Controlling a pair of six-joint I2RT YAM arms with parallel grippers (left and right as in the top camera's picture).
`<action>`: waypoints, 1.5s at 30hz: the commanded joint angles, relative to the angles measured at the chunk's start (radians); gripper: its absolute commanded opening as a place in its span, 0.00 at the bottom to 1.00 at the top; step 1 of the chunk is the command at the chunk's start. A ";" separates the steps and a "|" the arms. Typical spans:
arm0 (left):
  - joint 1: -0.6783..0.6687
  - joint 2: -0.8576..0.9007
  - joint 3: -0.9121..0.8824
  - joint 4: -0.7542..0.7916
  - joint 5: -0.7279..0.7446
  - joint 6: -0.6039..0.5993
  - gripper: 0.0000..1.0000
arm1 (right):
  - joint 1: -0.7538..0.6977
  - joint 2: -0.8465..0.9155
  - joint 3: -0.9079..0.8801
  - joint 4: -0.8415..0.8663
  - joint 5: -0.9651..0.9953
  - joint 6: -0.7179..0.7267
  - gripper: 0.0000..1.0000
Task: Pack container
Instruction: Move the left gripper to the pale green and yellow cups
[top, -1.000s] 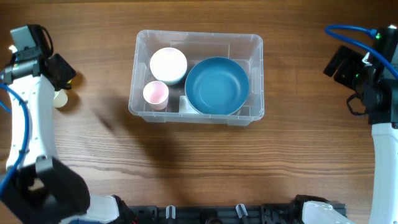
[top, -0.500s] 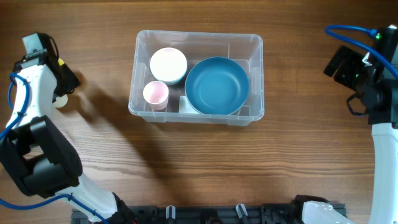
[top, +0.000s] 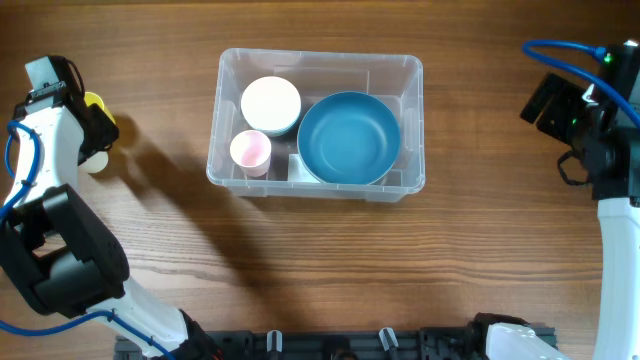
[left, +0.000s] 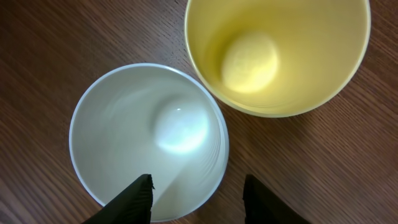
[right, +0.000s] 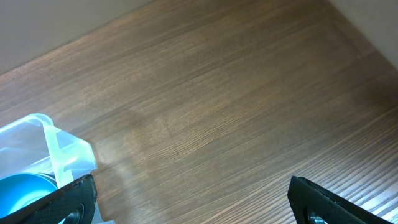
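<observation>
The container (top: 412, 75), a clear plastic bin, stands mid-table and holds a blue bowl (top: 348, 138), a white bowl (top: 270, 103) and a pink cup (top: 250, 150). At the far left, a white cup (left: 149, 140) and a yellow cup (left: 277, 56) stand upright side by side on the wood. My left gripper (left: 198, 190) is open astride the white cup's near wall, with one finger (left: 134, 202) inside the cup and the other outside, clear of the rim. My right gripper (right: 193, 193) hangs wide open over bare wood, to the right of the container's corner (right: 59, 152).
In the overhead view the yellow cup (top: 93, 101) and white cup (top: 95, 160) peek out on either side of the left wrist. The right arm (top: 600, 140) is near the right table edge. Black fixtures line the front edge (top: 330, 345).
The left wrist has come down lower, and the yellow cup now shows beside it. The right arm and the container's contents have not moved.
</observation>
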 joint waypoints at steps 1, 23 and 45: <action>0.003 0.018 0.010 0.018 0.012 0.011 0.47 | -0.003 0.000 0.000 0.003 -0.002 0.014 1.00; 0.003 0.077 0.010 0.015 0.015 0.058 0.12 | -0.003 0.000 0.000 0.003 -0.002 0.014 1.00; -0.180 -0.301 0.057 -0.119 0.098 -0.092 0.04 | -0.003 0.000 0.000 0.003 -0.002 0.014 1.00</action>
